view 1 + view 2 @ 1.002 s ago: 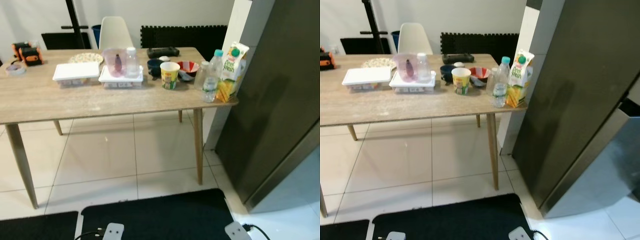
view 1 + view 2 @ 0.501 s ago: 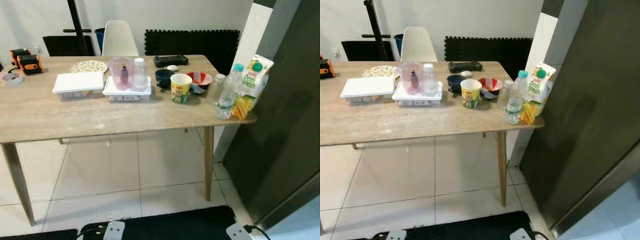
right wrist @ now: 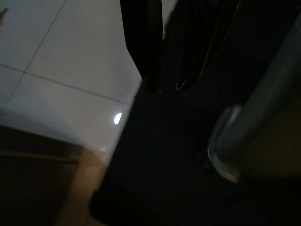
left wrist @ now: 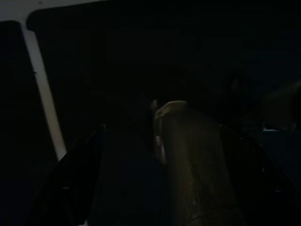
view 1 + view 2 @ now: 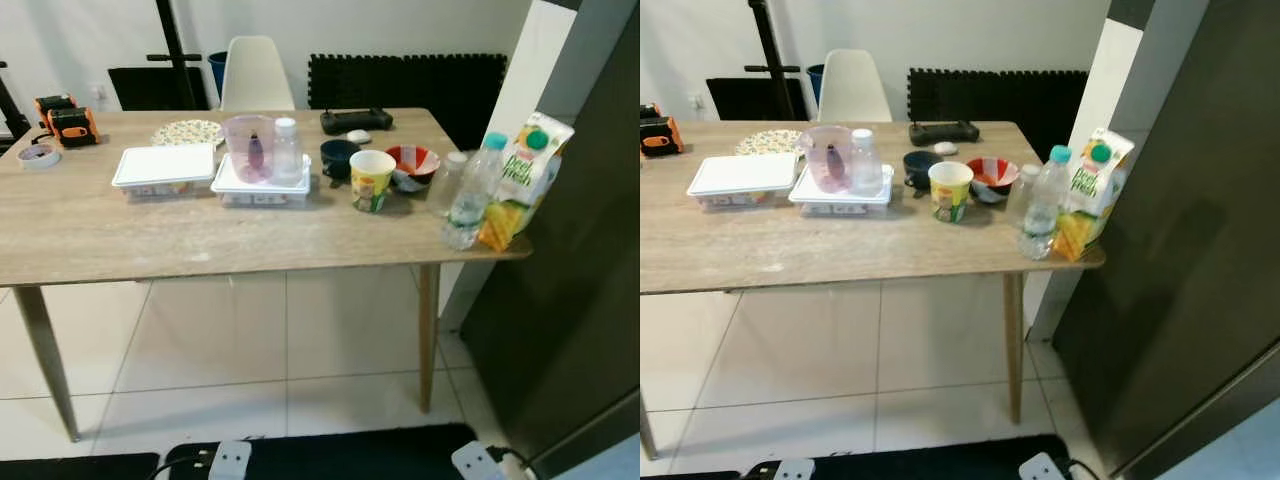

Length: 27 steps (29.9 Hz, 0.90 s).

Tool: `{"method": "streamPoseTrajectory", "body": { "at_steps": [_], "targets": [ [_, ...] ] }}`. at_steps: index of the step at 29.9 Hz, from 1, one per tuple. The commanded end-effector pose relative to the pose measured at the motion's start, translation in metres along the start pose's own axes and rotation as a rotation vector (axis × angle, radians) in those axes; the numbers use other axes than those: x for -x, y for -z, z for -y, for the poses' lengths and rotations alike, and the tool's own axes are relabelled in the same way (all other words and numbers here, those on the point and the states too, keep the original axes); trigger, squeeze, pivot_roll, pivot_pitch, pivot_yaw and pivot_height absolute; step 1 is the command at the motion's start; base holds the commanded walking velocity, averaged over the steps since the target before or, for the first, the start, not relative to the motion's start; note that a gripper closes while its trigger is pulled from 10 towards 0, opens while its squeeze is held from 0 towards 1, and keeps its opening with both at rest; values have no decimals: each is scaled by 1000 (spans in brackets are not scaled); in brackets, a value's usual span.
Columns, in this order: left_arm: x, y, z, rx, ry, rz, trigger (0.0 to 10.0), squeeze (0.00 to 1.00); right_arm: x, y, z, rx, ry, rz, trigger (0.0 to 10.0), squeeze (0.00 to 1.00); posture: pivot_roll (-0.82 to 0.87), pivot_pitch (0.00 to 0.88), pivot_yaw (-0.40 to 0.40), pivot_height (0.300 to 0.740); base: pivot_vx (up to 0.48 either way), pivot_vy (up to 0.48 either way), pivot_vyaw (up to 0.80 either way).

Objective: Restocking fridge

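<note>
A juice carton (image 5: 520, 180) and water bottle (image 5: 470, 192) stand at the bench's (image 5: 120, 235) right edge beside the dark fridge (image 5: 1200, 230), over open tiled floor (image 5: 250, 350); the right gripper (image 3: 162, 87) hangs nearly closed above a black mat (image 3: 155, 165).

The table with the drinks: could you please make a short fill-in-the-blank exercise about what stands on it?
1. The juice carton stands at the table's ____ end, seen from the robot.
2. The water bottle has a ____ cap.
3. The pink jug stands on a white ____.
4. Behind the table stands a white ____.

Missing words: right; teal; container; chair
</note>
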State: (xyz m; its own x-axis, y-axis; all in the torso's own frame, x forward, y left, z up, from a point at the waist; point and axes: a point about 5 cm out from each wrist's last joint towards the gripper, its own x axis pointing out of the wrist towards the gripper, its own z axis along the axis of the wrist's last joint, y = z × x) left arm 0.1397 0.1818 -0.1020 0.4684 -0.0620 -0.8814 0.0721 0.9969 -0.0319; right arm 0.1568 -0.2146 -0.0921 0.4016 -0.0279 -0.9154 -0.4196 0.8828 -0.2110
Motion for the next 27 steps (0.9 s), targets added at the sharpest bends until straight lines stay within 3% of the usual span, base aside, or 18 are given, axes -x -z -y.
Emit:
{"method": "streamPoseTrajectory", "body": {
  "at_steps": [1, 18, 24, 27],
  "targets": [
    [0, 1, 1, 15, -6, -4, 10000, 0, 1, 4, 4, -11, 9, -10, 10000, 0, -41, 0, -21, 740, 0, 0, 0],
    [0, 0, -1, 14, -19, -1, 10000, 0, 1, 2, 2, -35, 5, 11, 10000, 0, -44, 0, -18, 740, 0, 0, 0],
    [0, 0, -2, 4, -14, -2, 10000, 0, 1, -22, 10, -126, 10, 128, 10000, 0, -42, 0, -20, 740, 0, 0, 0],
    [0, 0, -2, -13, -15, -9, 10000, 0, 1, -31, 13, -145, 4, 162, 10000, 0, -42, 0, -20, 740, 0, -480, 0]
  ]
}}
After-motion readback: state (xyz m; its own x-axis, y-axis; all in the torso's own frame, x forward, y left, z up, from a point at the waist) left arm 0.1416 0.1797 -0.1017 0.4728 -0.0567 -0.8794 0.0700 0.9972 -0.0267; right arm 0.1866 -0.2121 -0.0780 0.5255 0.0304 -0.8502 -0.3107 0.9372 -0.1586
